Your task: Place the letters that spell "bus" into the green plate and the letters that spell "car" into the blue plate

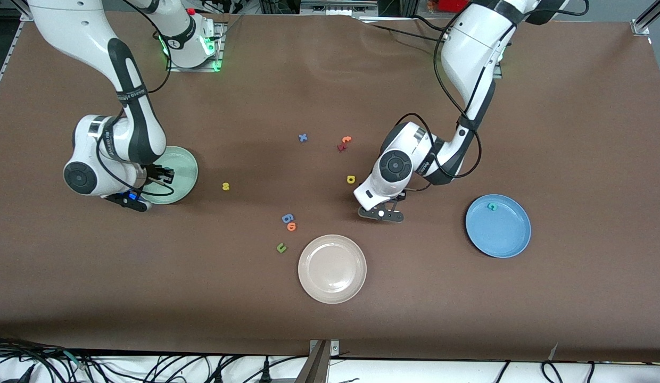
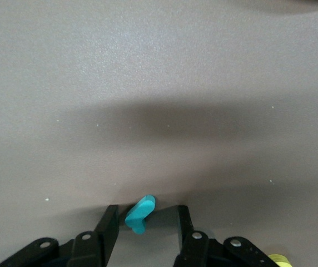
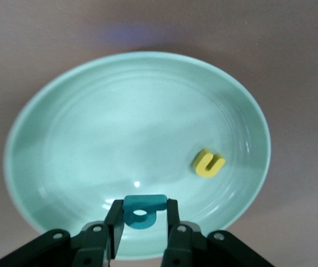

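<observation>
Right gripper (image 3: 141, 222): over the green plate (image 3: 64, 139), fingers clamped on the teal "b" (image 3: 142, 210); yellow "u" (image 3: 208, 163) lay in that plate.

Left gripper (image 2: 145, 228): low over the table (image 1: 575, 133), jaws partly apart around the teal "r" (image 2: 140, 212), grip not confirmed.

Blue plate (image 1: 508, 239), toward the left arm's end: held the teal "c" (image 1: 491, 206).

On the table: yellow "a" (image 1: 351, 180), beside the left gripper; yellow "s" (image 1: 225, 186), nearer the green plate.

Light: shining evenly from overhead, dim over the surface (image 1: 330, 319).
Glare: glinting inside the green plate (image 3: 64, 139).
Shadow: lying softly beside the left tool (image 2: 143, 222).
</observation>
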Robot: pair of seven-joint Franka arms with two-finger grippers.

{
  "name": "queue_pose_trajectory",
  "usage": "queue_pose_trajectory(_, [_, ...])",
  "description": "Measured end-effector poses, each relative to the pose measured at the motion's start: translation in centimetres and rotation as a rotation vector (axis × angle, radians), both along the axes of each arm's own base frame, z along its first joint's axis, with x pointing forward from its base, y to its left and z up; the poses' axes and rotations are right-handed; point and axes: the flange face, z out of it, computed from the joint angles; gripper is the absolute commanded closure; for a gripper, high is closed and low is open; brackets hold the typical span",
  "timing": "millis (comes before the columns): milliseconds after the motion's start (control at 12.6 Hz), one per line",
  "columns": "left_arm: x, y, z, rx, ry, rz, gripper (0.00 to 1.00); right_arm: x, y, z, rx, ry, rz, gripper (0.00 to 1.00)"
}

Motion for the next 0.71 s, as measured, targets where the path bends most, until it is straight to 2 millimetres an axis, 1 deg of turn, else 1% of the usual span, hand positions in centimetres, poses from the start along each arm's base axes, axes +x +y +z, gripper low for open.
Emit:
queue_pose_trajectory(79, [0.0, 0.0, 0.0, 0.0, 0.0, 0.0, 0.6, -0.3, -0.2, -0.7, 0.002, 0.003, 0.011, 0.47])
queue_pose_trajectory(159, [0.0, 0.0, 0.0, 0.0, 0.0, 0.0, 0.62, -0.5, -0.3, -1.0, 0.004, 0.003, 0.019, 0.03])
queue_pose_trajectory(238, [0.0, 0.0, 0.1, 0.0, -0.001, 0.0, 0.64, -0.4, -0.3, -1.0, 0.006, 0.0, 0.024, 0.01])
queue_pose_trajectory(397, [0.0, 0.0, 0.1, -0.001, -0.001, 0.0, 0.66, 0.0, -0.2, -0.4, 0.01, -0.017, 0.029, 0.01])
queue_pose_trajectory(477, [0.0, 0.0, 0.1, -0.001, -0.001, 0.0, 0.69, 0.5, 0.1, 0.6, 0.014, -0.039, 0.033, 0.01])
queue_pose_trajectory(556, [0.0, 0.0, 0.1, -0.001, -0.001, 0.0, 0.7, 1.3, 0.7, 2.2, 0.023, -0.074, 0.04, 0.01])
queue_pose_trajectory(636, [0.0, 0.0, 0.1, -0.001, -0.001, 0.0, 0.72, 2.1, 1.9, 4.0, 0.033, -0.111, 0.043, 0.01])
queue_pose_trajectory(715, [0.0, 0.0, 0.2, -0.001, -0.002, 0.0, 0.74, 2.7, 3.8, 5.3, 0.042, -0.138, 0.044, 0.01])
